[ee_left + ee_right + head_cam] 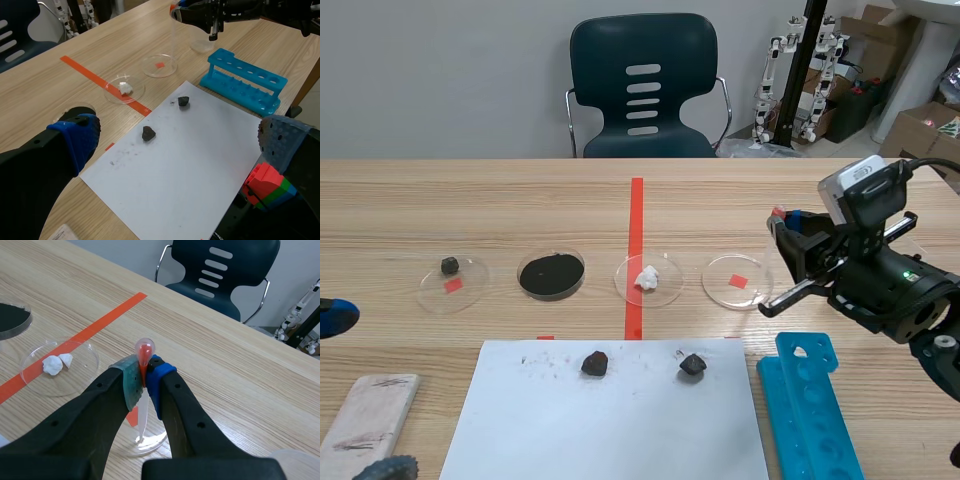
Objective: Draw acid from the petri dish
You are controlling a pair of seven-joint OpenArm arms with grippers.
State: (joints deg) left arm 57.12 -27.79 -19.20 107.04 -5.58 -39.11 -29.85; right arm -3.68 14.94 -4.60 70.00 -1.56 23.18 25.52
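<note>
The right gripper (145, 379), clenched on a red-bulbed dropper (144, 348) whose tip dips into the petri dish (156, 439) directly beneath its fingers, seems mid-draw; next it likely needs to ease its squeeze gently, then lift straight up.

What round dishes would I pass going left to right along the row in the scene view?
Clear petri dish holding a small dark lump → petri dish of black powder → clear petri dish holding white lumps → clear petri dish with a red mark.
</note>
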